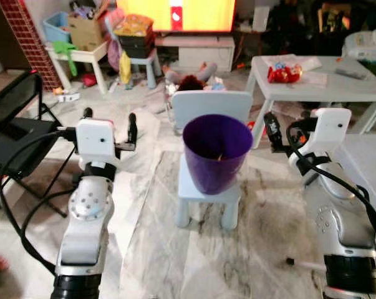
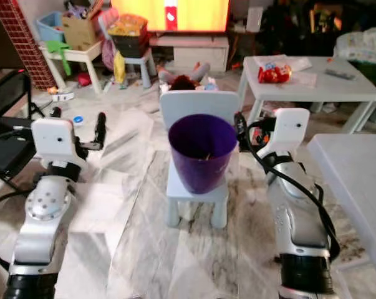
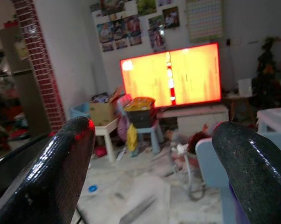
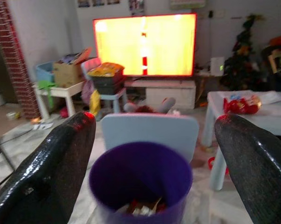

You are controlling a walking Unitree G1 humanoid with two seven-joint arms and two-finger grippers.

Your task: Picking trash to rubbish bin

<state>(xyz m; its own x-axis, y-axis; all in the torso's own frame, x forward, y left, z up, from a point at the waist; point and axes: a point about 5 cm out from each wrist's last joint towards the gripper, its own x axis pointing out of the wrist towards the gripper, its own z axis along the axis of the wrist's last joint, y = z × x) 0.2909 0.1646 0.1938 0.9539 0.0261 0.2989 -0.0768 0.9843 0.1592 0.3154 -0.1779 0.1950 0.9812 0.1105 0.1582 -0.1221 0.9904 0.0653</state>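
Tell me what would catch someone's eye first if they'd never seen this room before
The purple bin stands out first, sitting on a small pale blue chair straight ahead, with scraps of trash at its bottom. Behind it a big screen glows orange against the far wall. The left end effector and right end effector are raised on either side of the bin, both open and empty.

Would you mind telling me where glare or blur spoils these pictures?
The TV screen is blown out to flat orange-yellow in both eye views and both wrist views; in the left wrist view the near fingers are soft; in the right wrist view the purple bin is slightly blurred.
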